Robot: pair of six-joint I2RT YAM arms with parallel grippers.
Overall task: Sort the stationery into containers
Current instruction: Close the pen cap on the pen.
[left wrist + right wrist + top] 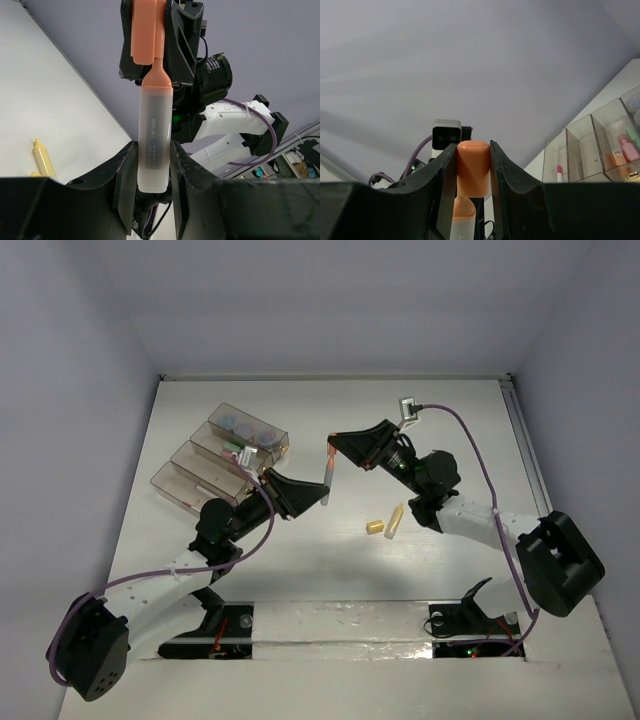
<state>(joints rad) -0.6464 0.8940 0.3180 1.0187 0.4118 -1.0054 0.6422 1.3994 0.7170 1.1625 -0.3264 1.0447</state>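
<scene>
An orange-tipped stick of the stationery, a frosted white highlighter [326, 483] [155, 140], hangs in the air between the arms. My left gripper [308, 496] [153, 172] is shut on its lower barrel. Its orange cap [331, 451] [145, 30] [473, 167] sits at the stick's orange tip [462, 210], with my right gripper [337, 446] [473, 165] shut on it. I cannot tell whether the cap is seated or just off. The containers [222, 458] [600, 145], four clear boxes in a row, stand at the left rear with small coloured items inside.
A pale yellow stick [394, 521] [42, 159] and a short yellow cap [375, 527] lie on the white table right of centre. A pink-tipped item [559, 173] lies in one box. Both arm bases are at the near edge.
</scene>
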